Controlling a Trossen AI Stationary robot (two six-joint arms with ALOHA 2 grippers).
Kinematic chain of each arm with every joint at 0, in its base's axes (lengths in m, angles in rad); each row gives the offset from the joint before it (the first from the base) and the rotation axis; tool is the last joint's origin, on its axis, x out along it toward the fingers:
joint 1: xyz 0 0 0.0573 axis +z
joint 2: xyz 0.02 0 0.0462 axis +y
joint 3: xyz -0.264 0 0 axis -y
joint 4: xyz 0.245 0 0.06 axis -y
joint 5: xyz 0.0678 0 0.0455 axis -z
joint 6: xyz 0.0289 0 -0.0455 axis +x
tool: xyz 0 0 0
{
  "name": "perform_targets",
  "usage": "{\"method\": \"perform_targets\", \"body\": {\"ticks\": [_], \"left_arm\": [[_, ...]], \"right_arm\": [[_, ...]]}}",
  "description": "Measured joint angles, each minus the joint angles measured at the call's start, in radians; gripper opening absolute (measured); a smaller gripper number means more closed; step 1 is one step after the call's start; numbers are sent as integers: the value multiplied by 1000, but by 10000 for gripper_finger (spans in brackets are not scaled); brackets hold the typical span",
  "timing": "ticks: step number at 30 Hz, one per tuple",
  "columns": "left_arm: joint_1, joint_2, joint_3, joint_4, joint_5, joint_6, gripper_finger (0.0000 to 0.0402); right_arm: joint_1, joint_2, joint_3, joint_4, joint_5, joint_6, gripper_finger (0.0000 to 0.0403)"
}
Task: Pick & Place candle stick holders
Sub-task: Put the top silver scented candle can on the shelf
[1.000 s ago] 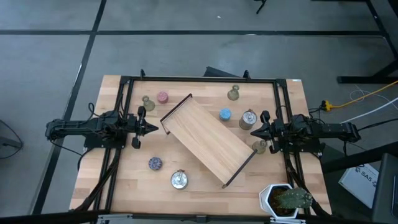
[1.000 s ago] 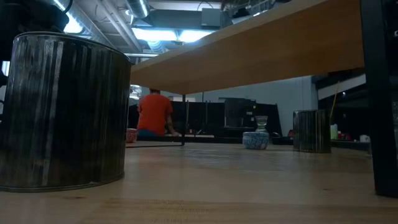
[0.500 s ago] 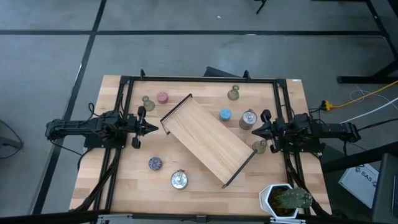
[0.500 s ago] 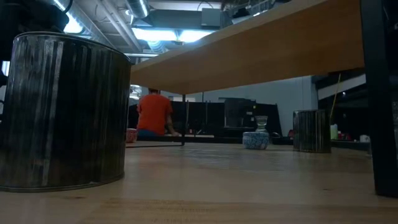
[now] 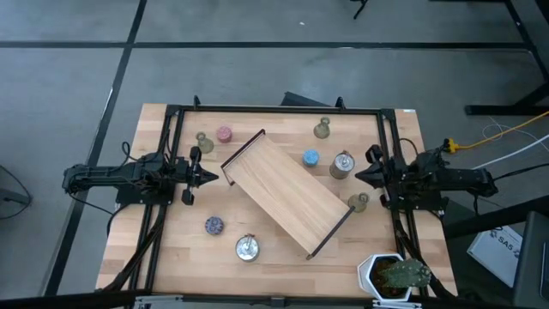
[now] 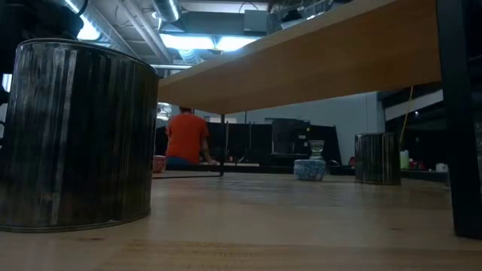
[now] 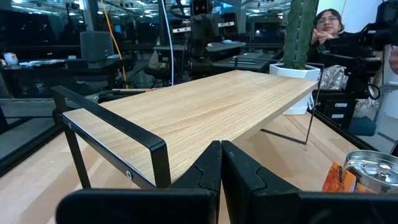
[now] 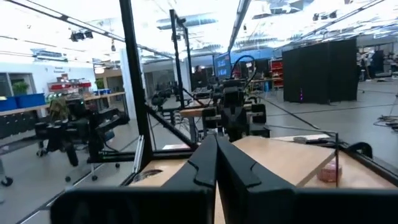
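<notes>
Several candle stick holders stand on the table around the wooden tray (image 5: 287, 193): olive-green ones (image 5: 203, 141) (image 5: 322, 129) (image 5: 358, 202), a pink one (image 5: 224, 134), a blue one (image 5: 310, 158), a purple one (image 5: 214, 225) and two silver ones (image 5: 342, 164) (image 5: 248, 248). My left gripper (image 5: 214, 178) is shut at the table's left side and points at the tray's end (image 7: 112, 134). My right gripper (image 5: 357, 177) is shut at the right side, between the silver holder and the olive one, touching neither. Its fingers (image 8: 214, 165) point slightly upward.
The tray stands on thin black legs and lies slanted across the table's middle. A potted plant (image 5: 396, 275) stands at the near right corner. A black frame (image 5: 176, 116) runs round the table. People show in the room beyond (image 6: 186, 137).
My right gripper has risen and tipped its fingers upward, drawing back a little toward the table's right edge; it stays shut. The olive holder beside it now shows more fully from above. Nothing on the table has moved.
</notes>
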Motion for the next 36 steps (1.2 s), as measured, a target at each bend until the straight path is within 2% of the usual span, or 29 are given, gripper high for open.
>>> {"method": "perform_targets", "body": {"ticks": [3, 9, 20, 29, 36], "left_arm": [[0, 0, 0, 0, 0, 0, 4], [0, 0, 0, 0, 0, 0, 4], [0, 0, 0, 0, 0, 0, 4], [0, 0, 0, 0, 0, 0, 4], [0, 0, 0, 0, 0, 0, 4]], "right_arm": [[0, 0, 32, -5, 21, 17, 10], [0, 0, 103, -39, 139, 21, 10], [0, 19, 258, -164, 142, 48, 9], [0, 128, 445, -308, 155, 62, 9], [0, 264, 612, -464, 158, 65, 9]]}}
